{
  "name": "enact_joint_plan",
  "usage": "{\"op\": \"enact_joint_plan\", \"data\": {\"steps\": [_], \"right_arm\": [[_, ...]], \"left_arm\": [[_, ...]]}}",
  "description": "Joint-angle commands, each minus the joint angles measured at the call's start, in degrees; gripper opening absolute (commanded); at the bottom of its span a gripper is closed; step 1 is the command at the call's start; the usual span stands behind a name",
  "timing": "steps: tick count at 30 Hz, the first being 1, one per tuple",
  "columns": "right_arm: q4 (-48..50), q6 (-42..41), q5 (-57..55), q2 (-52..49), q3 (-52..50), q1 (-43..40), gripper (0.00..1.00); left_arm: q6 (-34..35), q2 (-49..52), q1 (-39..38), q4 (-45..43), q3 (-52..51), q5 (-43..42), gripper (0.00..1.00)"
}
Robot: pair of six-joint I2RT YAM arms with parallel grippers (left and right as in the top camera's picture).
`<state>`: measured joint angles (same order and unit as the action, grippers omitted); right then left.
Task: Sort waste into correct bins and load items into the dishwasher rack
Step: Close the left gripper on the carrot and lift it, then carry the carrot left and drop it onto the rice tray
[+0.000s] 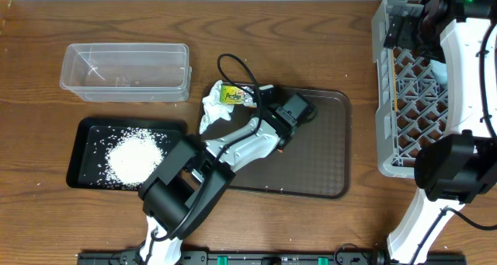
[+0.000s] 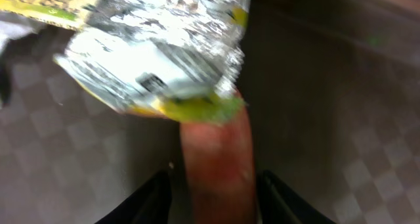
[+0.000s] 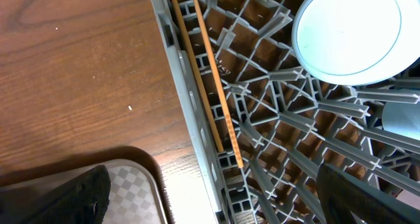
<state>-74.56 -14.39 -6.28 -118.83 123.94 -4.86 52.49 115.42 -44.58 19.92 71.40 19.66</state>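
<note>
In the left wrist view my left gripper [image 2: 213,201] is closing on the small orange carrot [image 2: 216,158], low over the brown tray. The green-and-yellow wrapper [image 2: 157,46], foil side showing, lies over the carrot's far tip. In the overhead view the wrapper [image 1: 231,95] rests on the crumpled white tissue [image 1: 211,113], with my left gripper [image 1: 262,103] just right of it. White rice [image 1: 133,156] lies in the black tray [image 1: 85,133]. The clear tub [image 1: 124,71] holds nothing. My right gripper [image 3: 216,198] is open and empty above the grey rack's [image 3: 197,152] left wall. The chopsticks [image 3: 210,86] and light-blue bowl [image 3: 346,32] are inside.
The brown serving tray [image 1: 318,164] lies mid-table under my left arm, and its corner shows in the right wrist view [image 3: 131,191]. The rack [image 1: 396,102] stands at the right edge, with my right arm over it. A black cable [image 1: 233,63] loops behind the tissue.
</note>
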Motion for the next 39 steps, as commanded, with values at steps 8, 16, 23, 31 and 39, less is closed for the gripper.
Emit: {"op": "enact_joint_plan", "data": {"steps": [8, 16, 23, 31, 39], "right_arm": [[0.0, 0.76, -0.81, 0.13, 0.07, -0.33, 0.99], [0.0, 0.76, -0.81, 0.13, 0.07, -0.33, 0.99], [0.0, 0.76, -0.81, 0.13, 0.07, -0.33, 0.99], [0.0, 0.76, -0.81, 0.13, 0.07, -0.33, 0.99], [0.0, 0.76, -0.81, 0.13, 0.07, -0.33, 0.99]], "left_arm": [[-0.35, 0.57, -1.09, 1.01, 0.85, 1.01, 0.35], [-0.35, -0.28, -1.09, 2.29, 0.85, 1.01, 0.34], [-0.31, -5.07, -1.11, 6.91, 0.85, 0.98, 0.3], [0.63, -12.55, -1.11, 17.29, 0.85, -0.11, 0.3], [1.22, -19.58, 0.66, 27.8, 0.85, 0.42, 0.3]]}}
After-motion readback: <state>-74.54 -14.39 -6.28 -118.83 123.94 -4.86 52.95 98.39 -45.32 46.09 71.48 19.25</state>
